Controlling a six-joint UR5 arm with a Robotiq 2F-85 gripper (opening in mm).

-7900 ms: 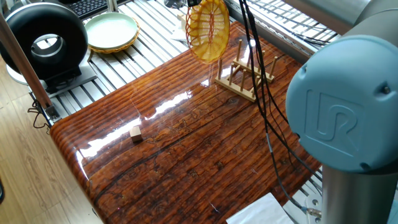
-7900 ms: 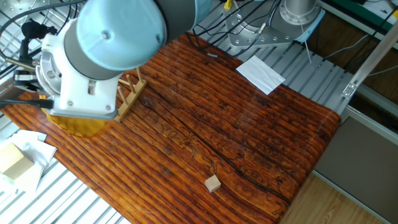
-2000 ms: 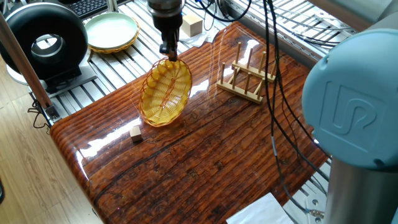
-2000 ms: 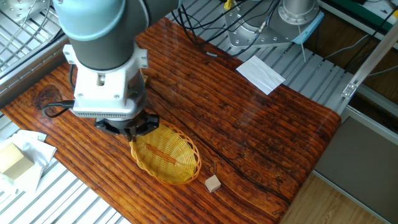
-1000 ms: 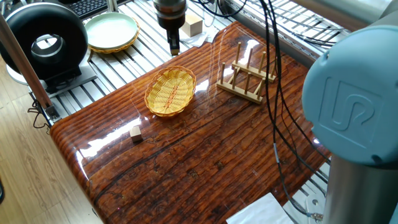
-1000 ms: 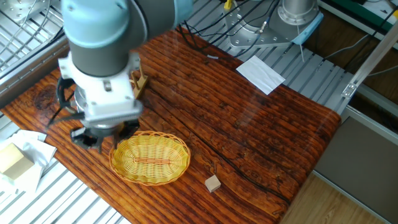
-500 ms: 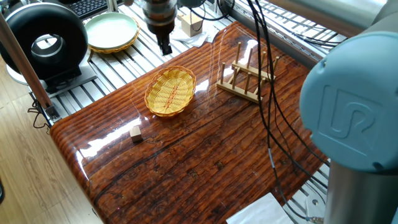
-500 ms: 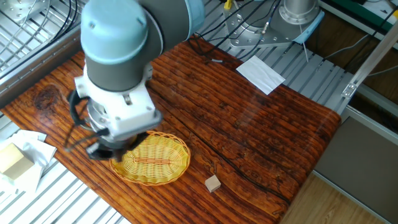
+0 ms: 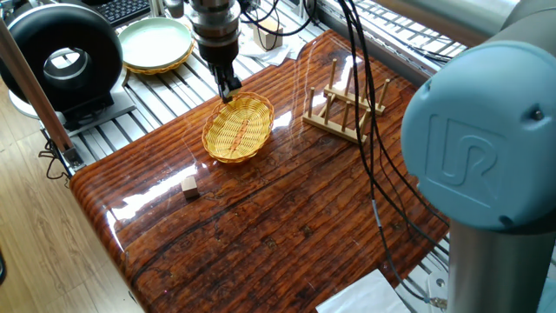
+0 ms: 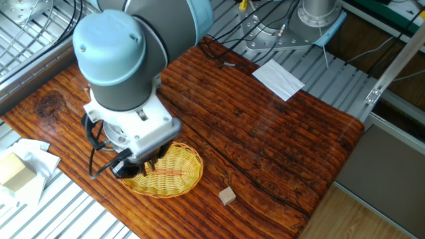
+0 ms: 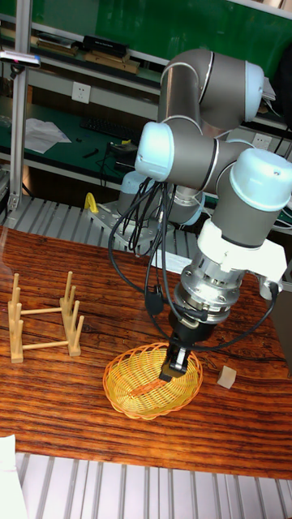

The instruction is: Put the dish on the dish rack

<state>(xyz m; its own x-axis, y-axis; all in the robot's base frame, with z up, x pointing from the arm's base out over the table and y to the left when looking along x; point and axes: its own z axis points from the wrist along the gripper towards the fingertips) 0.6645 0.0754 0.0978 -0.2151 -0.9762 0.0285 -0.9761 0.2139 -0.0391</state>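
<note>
1. While poised at the far rim of the golden-yellow oval woven wicker dish [image 9: 238,128], two-finger gripper [image 9: 228,89] reaches down toward the braided edge; fingers look close together, but whether clamped on the rim or merely touching cannot be told.
2. Seen in the tall fixed view, gripper tip [image 11: 173,367] sits low at the dish's [image 11: 152,390] right side, near centre bottom of the frame.
3. Lying flat on the glossy reddish-brown wooden table [image 9: 287,217], concave side up, left of centre in one fixed view.
4. Standing well apart to the upper right, small light-wood dish rack with upright dowel pegs [image 9: 345,109] holds nothing.
5. Judged barely begun: regrasp, lift, tilt on edge and slot between pegs all left.
6. Counted: one wicker dish, one rack, one small pale wooden block [image 9: 189,185] lower left of the dish, one pale green plate with yellow rim [image 9: 155,43] at upper left, off the wood.
</note>
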